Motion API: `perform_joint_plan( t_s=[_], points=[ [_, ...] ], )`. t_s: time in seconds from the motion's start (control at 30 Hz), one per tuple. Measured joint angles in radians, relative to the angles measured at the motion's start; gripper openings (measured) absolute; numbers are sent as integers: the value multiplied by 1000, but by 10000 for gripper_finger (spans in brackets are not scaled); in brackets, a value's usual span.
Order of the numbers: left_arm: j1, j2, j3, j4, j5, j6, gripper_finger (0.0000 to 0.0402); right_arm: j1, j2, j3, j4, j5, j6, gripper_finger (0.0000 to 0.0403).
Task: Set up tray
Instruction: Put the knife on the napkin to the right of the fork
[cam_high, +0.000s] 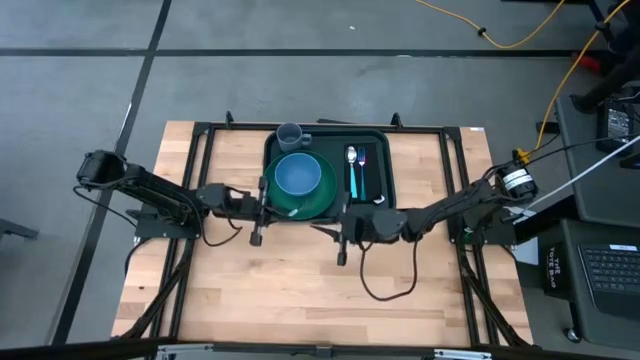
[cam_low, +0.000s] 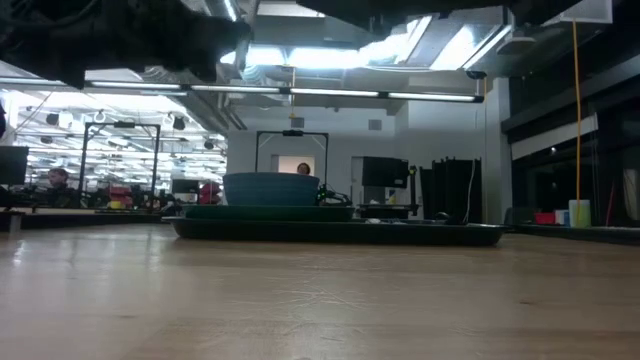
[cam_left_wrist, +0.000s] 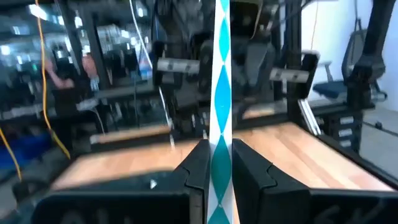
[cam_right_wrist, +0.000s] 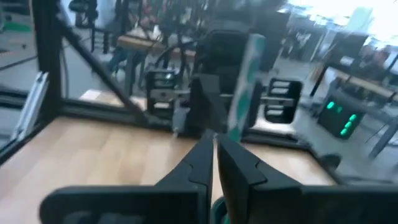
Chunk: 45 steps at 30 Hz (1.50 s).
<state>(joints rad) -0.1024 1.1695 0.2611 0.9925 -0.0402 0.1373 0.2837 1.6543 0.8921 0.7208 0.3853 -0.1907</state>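
The tray (cam_high: 375, 205) sits at the table's far middle looking nearly set, with a blue bowl (cam_high: 298, 175) on a green plate (cam_high: 322, 200), a cup (cam_high: 290, 135) and cutlery (cam_high: 356, 172) inside, while the left gripper (cam_high: 258, 238) pinches a teal-patterned strip (cam_left_wrist: 220, 112) and the right gripper (cam_high: 342, 256) is closed just before the tray.

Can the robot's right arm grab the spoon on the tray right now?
Probably yes. The right end effector sits just in front of the tray, and nothing lies between it and the spoon. Its fingers are shut, so they'd need to open first.
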Motion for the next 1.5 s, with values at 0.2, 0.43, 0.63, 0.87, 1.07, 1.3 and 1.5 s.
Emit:
perform_joint_plan(
  t_s=[0.2, 0.43, 0.63, 0.87, 1.07, 1.3, 1.5],
  points=[
    [2, 0, 0, 94, 7, 61, 31, -30, 0, 0, 148, -2, -78, 29],
    [14, 0, 0, 109, 8, 22, 31, -37, 0, 0, 265, -22, -137, 29],
    [14, 0, 0, 111, 8, 15, 31, -42, 0, 0, 264, -94, -139, 30],
    [14, 1, 0, 111, 8, 15, 31, -51, 0, 19, 245, -147, -128, 63],
    [13, 2, 1, 110, 8, 23, 31, -83, 0, 43, 228, -147, -104, 114],
    [14, 2, 8, 96, 7, 32, 31, -116, 3, 43, 226, -193, -24, 146],
    [14, 3, 98, -53, -6, 71, 31, -123, 5, 43, 222, -196, -24, 149]
  ],
)
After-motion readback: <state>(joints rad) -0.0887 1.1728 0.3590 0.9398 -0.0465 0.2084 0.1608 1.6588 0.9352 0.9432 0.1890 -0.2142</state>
